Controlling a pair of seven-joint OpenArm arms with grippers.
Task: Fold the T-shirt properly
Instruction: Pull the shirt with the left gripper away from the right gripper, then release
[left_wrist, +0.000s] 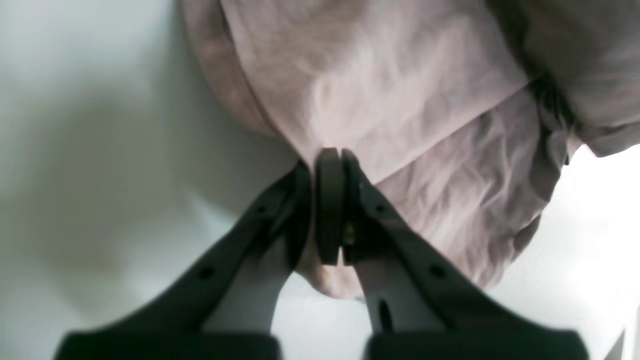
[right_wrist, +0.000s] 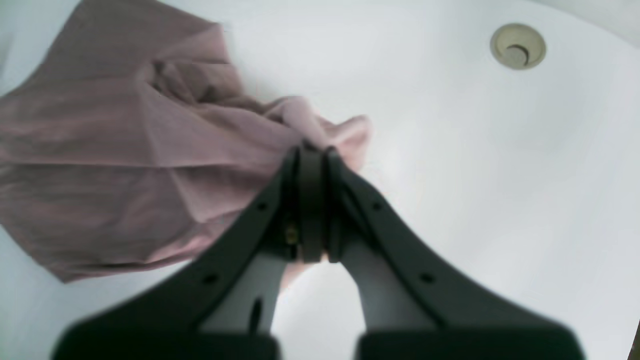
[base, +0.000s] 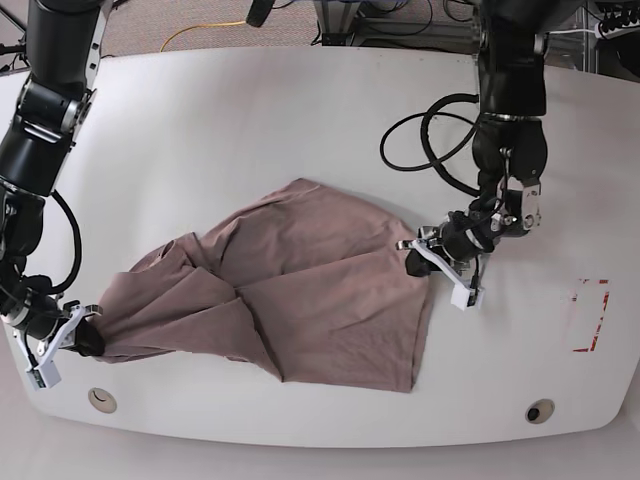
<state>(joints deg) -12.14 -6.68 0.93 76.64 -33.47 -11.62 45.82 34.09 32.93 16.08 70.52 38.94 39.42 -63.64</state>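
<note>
Base view, near edge first: white table (base: 300, 110) has two round grommets by its front rim, one near left (base: 100, 400), one near right (base: 539, 411). Right gripper (base: 88, 335) sits low at the view's left, just behind the left grommet, jaws pressed together on a bunched corner of the T-shirt (base: 300, 290). Mauve shirt lies crumpled across table centre, stretched out between the two grippers, with creases and overlapped folds in the middle. Left gripper (base: 415, 258) at the view's right is clamped on the shirt's opposite edge, cloth pulled to a point there. Red-outlined mark (base: 587, 315) on the table near the right edge, well apart from the shirt. Black cable (base: 425, 140) loops behind the left arm.

Right wrist view: gripper (right_wrist: 314, 150) closed, pink cloth (right_wrist: 125, 165) pinched between the pads, grommet (right_wrist: 517, 46) beyond.

Left wrist view: gripper (left_wrist: 331, 155) closed on a fold of shirt (left_wrist: 400, 100), cloth wrinkled and hanging past the fingers. Blurry.
</note>
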